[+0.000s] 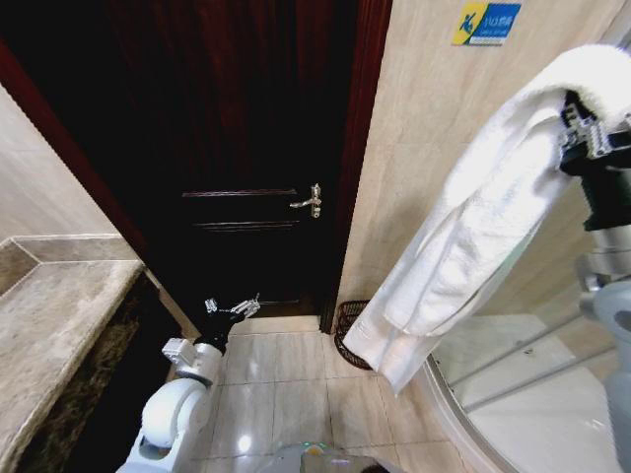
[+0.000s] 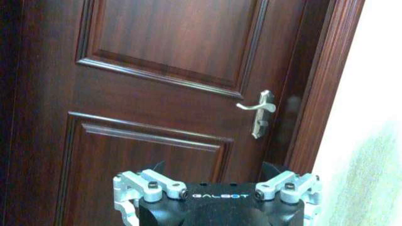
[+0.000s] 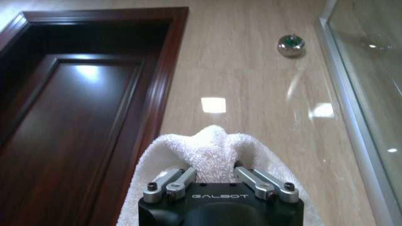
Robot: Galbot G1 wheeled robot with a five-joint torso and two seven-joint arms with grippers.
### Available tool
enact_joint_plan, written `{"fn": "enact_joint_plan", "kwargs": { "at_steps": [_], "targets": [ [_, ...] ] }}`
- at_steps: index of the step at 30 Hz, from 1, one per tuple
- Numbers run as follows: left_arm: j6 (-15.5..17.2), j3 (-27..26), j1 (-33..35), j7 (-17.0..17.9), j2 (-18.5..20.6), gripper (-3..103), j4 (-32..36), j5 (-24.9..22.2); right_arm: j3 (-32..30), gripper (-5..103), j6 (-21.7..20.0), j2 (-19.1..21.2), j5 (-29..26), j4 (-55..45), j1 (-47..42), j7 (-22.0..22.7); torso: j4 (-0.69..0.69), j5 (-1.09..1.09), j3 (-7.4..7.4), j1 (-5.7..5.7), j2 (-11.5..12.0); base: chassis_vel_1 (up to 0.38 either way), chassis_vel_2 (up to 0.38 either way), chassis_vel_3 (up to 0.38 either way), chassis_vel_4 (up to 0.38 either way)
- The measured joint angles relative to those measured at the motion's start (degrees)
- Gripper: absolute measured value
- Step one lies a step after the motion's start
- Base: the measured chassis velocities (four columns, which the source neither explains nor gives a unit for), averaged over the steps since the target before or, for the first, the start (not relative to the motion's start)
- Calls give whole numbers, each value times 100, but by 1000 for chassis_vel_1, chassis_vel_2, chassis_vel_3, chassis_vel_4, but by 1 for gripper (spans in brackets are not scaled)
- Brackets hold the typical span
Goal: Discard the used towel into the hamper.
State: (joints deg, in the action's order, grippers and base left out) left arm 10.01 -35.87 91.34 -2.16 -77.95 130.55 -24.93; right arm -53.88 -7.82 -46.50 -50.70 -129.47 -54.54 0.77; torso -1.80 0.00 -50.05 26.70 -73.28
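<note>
A white towel (image 1: 473, 217) hangs long and folded from my right gripper (image 1: 580, 116), which is raised at the upper right and shut on its top edge. The right wrist view shows the towel (image 3: 210, 150) bunched between the fingers of the right gripper (image 3: 213, 172). The hamper (image 1: 347, 330), a dark wire basket, stands on the floor by the door frame; the towel's lower end partly hides it. My left gripper (image 1: 234, 307) is held low in front of the door, open and holding nothing.
A dark wooden door (image 1: 246, 148) with a metal handle (image 2: 261, 110) is shut ahead. A marble counter (image 1: 49, 325) runs along the left. The curved glass shower wall (image 1: 532, 394) is at the right. A wall hook (image 3: 290, 44) sits beside the glass.
</note>
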Motion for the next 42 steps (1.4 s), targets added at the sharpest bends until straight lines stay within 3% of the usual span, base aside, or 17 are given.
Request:
{"fn": "enact_joint_plan", "kwargs": {
  "at_steps": [15,42],
  "targets": [
    [0,0,0,0,0,100,0,0,861,14,321,-294,496,842,741,-81,0,0,0,0,0,0,0,0,0],
    [0,0,0,0,0,100,0,0,1360,14,1097,-1006,1123,1710,421,-683,0,-1,0,0,0,0,0,0,0]
  ]
}}
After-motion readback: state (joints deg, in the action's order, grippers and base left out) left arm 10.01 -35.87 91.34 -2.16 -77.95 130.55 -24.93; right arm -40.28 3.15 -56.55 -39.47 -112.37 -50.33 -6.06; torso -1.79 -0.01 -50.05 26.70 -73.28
